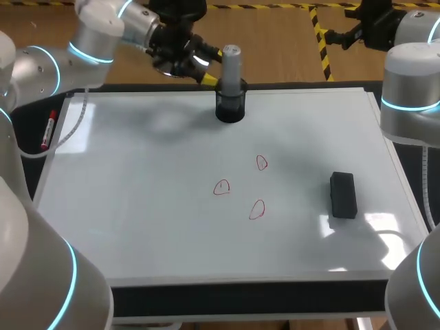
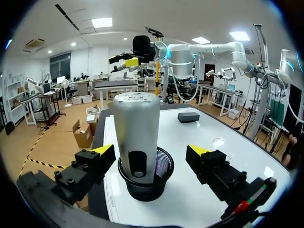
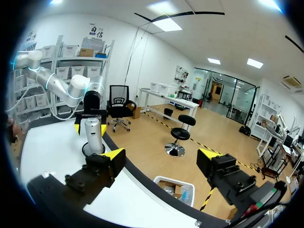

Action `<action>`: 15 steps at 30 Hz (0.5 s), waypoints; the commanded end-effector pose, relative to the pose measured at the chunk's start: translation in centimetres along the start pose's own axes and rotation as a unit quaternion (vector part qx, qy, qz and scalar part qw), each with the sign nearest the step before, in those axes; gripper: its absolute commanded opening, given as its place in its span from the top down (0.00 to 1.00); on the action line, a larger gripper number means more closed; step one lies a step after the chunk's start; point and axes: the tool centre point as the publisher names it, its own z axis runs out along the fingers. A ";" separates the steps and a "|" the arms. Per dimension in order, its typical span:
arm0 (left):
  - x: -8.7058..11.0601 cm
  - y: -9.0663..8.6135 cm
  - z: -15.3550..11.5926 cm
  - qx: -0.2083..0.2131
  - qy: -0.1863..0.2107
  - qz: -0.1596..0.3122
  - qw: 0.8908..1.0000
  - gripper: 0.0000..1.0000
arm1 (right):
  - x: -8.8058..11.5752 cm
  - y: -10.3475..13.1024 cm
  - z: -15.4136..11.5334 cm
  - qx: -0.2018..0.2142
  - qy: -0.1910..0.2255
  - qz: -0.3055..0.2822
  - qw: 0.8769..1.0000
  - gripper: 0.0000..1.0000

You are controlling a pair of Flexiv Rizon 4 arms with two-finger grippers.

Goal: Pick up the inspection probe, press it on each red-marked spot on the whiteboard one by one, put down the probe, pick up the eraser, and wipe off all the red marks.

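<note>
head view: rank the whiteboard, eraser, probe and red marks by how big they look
1. whiteboard
2. eraser and probe, about alike; the probe's base is hidden in a black cup
3. red marks, all three about alike

Lighting: bright, even, from overhead.
We note overhead glare on the whiteboard [image 1: 137,206] near the eraser [image 1: 342,194]; soft shadow beneath the left arm [image 1: 103,34].

It's a robotics lab (robot arms [image 1: 103,34] flank a whiteboard [image 1: 151,227]).

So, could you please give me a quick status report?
Left jaws open astride the inspection probe, upright in its mesh holder. Right jaws open, off the whiteboard. Three red marks unwiped; nothing blocking the grasp.
</note>
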 end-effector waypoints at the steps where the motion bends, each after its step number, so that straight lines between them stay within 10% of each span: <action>1: -1.0 0.5 -0.2 0.002 0.036 0.001 0.999 0.00 | 0.0 0.0 0.0 0.000 0.000 0.000 1.000 0.00; 15: -1.7 0.5 1.7 0.003 0.046 0.004 0.999 0.00 | 0.0 0.0 0.0 0.000 0.000 0.000 1.000 0.00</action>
